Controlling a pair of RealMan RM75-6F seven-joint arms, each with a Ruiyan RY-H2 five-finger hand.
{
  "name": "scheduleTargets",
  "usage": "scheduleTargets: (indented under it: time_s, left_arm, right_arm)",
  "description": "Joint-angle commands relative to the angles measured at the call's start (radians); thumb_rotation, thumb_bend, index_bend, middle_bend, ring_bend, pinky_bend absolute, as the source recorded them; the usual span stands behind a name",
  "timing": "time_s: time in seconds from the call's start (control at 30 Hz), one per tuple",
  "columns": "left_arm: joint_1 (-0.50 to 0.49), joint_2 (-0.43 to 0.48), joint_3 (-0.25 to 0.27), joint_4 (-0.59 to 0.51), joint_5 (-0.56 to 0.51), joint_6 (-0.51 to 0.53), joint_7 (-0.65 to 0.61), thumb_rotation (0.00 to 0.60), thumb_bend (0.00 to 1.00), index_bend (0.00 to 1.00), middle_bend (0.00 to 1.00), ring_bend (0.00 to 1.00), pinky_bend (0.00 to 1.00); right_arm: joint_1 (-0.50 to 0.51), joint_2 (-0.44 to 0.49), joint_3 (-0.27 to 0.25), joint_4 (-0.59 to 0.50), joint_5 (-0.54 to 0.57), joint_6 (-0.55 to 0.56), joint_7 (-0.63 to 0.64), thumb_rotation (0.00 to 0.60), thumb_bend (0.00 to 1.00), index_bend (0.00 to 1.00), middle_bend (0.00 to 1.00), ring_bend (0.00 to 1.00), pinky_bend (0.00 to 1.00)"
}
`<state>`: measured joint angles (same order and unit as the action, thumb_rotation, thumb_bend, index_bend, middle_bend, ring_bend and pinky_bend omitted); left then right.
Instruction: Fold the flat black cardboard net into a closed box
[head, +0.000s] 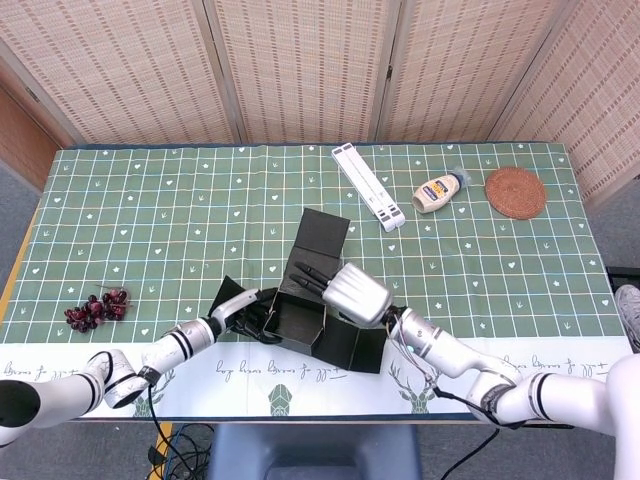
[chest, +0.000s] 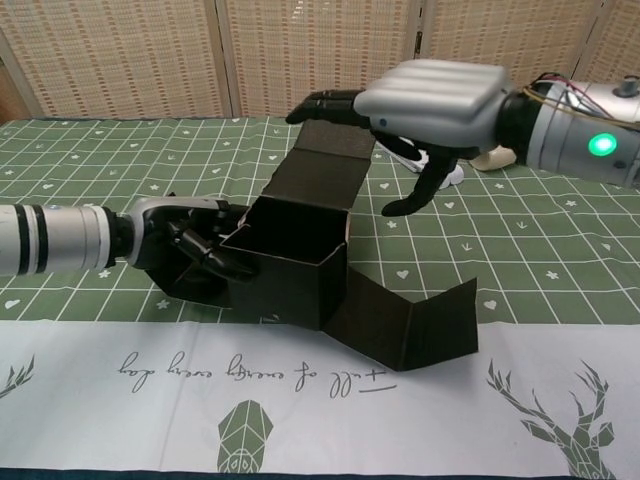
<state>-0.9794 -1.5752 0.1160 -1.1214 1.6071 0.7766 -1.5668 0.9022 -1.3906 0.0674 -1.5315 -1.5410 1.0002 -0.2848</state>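
Observation:
The black cardboard net (chest: 290, 265) stands partly folded as an open-topped box near the table's front edge, also seen in the head view as the box (head: 300, 318). Its tall back flap (chest: 332, 170) leans up and away. A right panel (chest: 405, 322) lies flat with its end turned up. My left hand (chest: 185, 245) curls its fingers against the box's left wall, over a side flap; in the head view the left hand (head: 240, 310) sits left of the box. My right hand (chest: 430, 95) hovers above the back flap's top edge, fingers stretched out, thumb hanging down, holding nothing; the head view shows this right hand (head: 350, 290) over the box.
A bunch of dark grapes (head: 95, 308) lies at the front left. At the back are a long white holder (head: 368, 186), a squeeze bottle (head: 440, 190) and a round woven coaster (head: 515, 192). The green cloth's white printed border (chest: 320, 400) runs along the front.

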Motion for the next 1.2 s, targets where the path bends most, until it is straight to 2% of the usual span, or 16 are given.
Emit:
scheduleTargets:
  time_s: [0.03,0.23,0.4,0.7,0.8,1.0,1.2]
  left_arm:
    - [0.001,0.023,0.012,-0.015,0.012,0.004,-0.061,0.6,0.15,0.23,0.2,0.6,0.87]
    - [-0.003,0.061,0.037,-0.019,0.054,0.047,-0.217,0.6,0.15,0.23,0.2,0.6,0.87]
    - [-0.004,0.086,0.047,-0.004,0.062,0.07,-0.29,0.6,0.15,0.23,0.2,0.6,0.87]
    - [-0.018,0.15,0.062,-0.016,0.071,0.089,-0.459,0.6,0.15,0.23,0.2,0.6,0.87]
    - [-0.026,0.166,0.068,-0.015,0.082,0.105,-0.547,0.6,0.15,0.23,0.2,0.6,0.87]
    - [-0.053,0.191,0.084,-0.008,0.105,0.112,-0.645,0.6,0.15,0.22,0.2,0.6,0.87]
    - [-0.073,0.219,0.091,-0.026,0.109,0.117,-0.716,0.6,0.15,0.22,0.2,0.6,0.87]
  right_arm:
    - [-0.046,0.024,-0.001,-0.015,0.017,0.04,0.021,0.6,0.21,0.0,0.06,0.74,1.0]
    - [-0.108,0.035,0.006,-0.02,0.027,0.112,0.079,0.6,0.21,0.0,0.06,0.74,1.0]
    - [-0.164,0.055,0.01,-0.032,0.001,0.204,0.136,0.6,0.21,0.0,0.08,0.74,1.0]
    - [-0.275,0.042,-0.017,0.011,-0.079,0.374,0.249,0.6,0.21,0.0,0.11,0.74,1.0]
    - [-0.299,0.016,-0.019,0.038,-0.104,0.418,0.28,0.6,0.2,0.0,0.12,0.74,1.0]
    - [-0.329,-0.075,-0.002,0.112,-0.104,0.458,0.268,0.6,0.02,0.0,0.09,0.74,1.0]
    - [-0.335,-0.184,0.034,0.177,-0.09,0.481,0.247,0.6,0.0,0.0,0.02,0.73,1.0]
